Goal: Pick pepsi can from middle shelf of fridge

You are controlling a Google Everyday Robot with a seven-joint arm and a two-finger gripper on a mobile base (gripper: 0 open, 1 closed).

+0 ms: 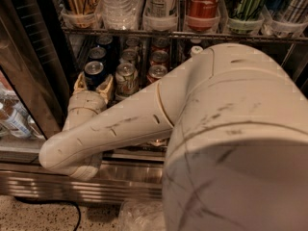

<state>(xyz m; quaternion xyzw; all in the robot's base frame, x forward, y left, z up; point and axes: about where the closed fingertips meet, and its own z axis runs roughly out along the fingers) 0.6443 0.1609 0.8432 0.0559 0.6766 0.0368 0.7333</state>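
The pepsi can [94, 70], dark blue with a silver top, stands at the front of the left lane on the middle shelf [137, 154] of the fridge [96, 182]. More dark cans stand in a row behind it. My gripper [94, 84] reaches in from below, with one tan finger on each side of the can, close against it. My white arm [144, 119] runs from the lower right and hides the shelf's front and right part.
A pale can [126, 76] and a red can [156, 72] stand in the lanes just right of the pepsi can. The rack above [144, 33] holds tall drinks, among them a Coca-Cola can [202, 4]. The glass door [19, 95] stands at left. A black cable [72, 211] lies on the floor.
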